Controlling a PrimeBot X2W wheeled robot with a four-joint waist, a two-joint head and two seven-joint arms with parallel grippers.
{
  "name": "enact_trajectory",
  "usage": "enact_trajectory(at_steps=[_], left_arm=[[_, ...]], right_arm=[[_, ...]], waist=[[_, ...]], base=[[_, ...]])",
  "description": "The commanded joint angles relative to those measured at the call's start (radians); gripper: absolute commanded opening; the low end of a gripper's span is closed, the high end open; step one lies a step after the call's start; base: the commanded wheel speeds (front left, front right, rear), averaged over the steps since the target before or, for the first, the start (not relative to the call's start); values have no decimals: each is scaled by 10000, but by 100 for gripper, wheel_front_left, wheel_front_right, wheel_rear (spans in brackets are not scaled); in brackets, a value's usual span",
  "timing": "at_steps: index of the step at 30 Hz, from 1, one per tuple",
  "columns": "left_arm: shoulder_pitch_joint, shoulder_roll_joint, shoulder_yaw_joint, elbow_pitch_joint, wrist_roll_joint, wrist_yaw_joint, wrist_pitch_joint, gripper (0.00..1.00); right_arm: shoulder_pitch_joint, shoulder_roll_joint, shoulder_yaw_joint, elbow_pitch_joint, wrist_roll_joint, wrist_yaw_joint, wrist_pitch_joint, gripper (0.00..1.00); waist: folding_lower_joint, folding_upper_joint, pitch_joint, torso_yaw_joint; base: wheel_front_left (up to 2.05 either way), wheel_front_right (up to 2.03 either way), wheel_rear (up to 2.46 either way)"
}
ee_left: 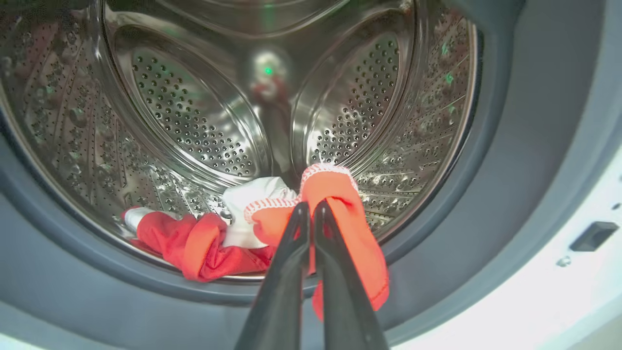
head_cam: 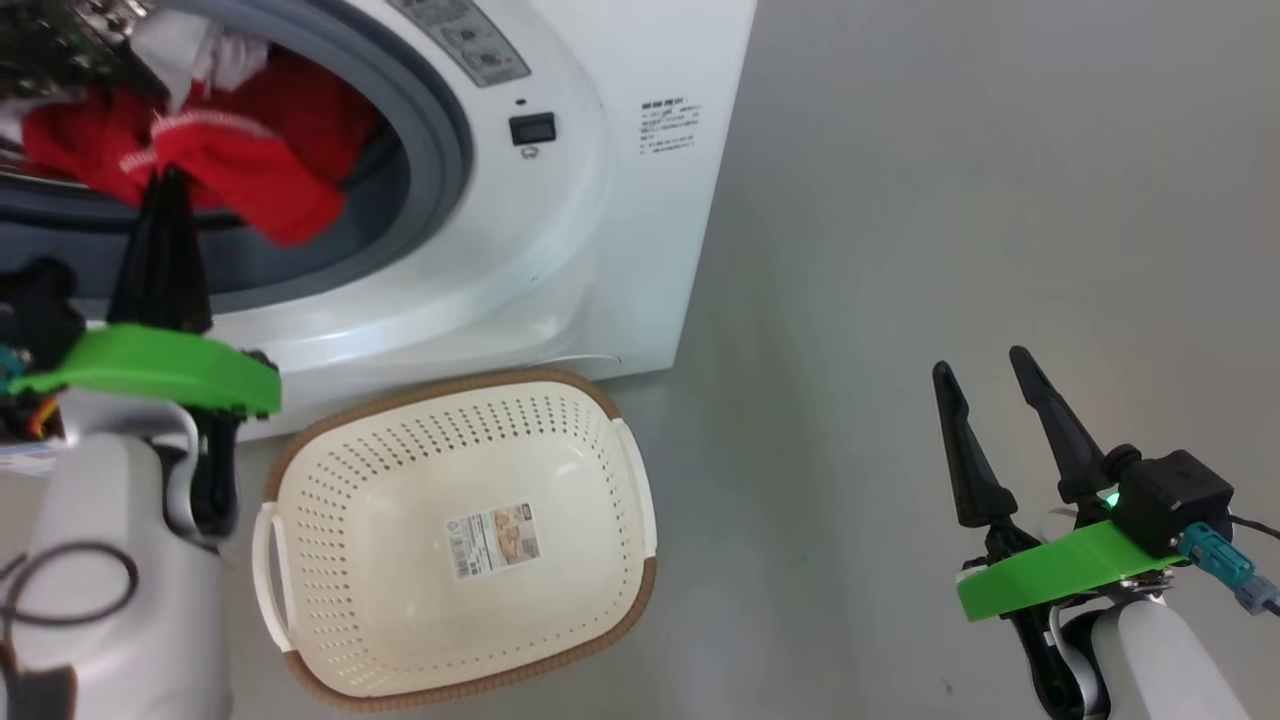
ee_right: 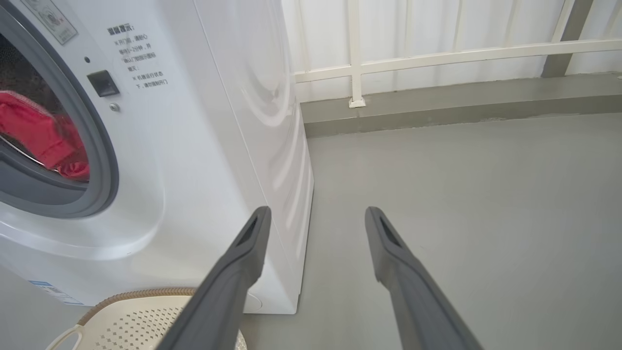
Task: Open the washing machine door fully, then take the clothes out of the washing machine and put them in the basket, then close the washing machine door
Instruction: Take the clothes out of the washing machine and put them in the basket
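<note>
The washing machine stands with its round opening uncovered; its door is out of view. Red clothes with white trim lie at the front of the steel drum and hang over the grey rubber ring. My left gripper reaches into the opening and is shut on a fold of the clothes, its tips pressed together in the fabric. The cream basket sits on the floor right below the opening. My right gripper hovers open over the floor at the right, holding nothing.
In the right wrist view the washer's side panel is just left of my right gripper, and the basket's corner is at the bottom left. A white railing and a low kerb run along the back of the grey floor.
</note>
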Motion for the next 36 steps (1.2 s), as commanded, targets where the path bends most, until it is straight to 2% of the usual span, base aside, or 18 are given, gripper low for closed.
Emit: enact_trajectory(at_steps=[1,14,25,32,36], left_arm=[[386,253,397,-544,136,-44,-121,0],[2982,-478,484,-4096,15,-54,-121,0],[4032,-628,194,-6946,364,-55,-122,0],[4475,-637,10,-8826,126,18,-122,0],[4716,-638,-168,-8493,34,80,-122,0]], right_arm=[[103,-68,167,-187,-36,63,-65,100],[401,-68,-10,-96,-32,63,-65,100],[388,-65,-69,-60,-16,63,-65,100],[375,-82,-101,-90,-7,63,-65,100],[377,-83,-136,-99,-10,63,-65,100]], waist=[[0,0,-309,187],[0,0,-737,576],[0,0,-740,773],[0,0,-656,763],[0,0,-634,769]], base=[[0,0,0],[0,0,0],[0,0,0],[0,0,0],[0,0,0]])
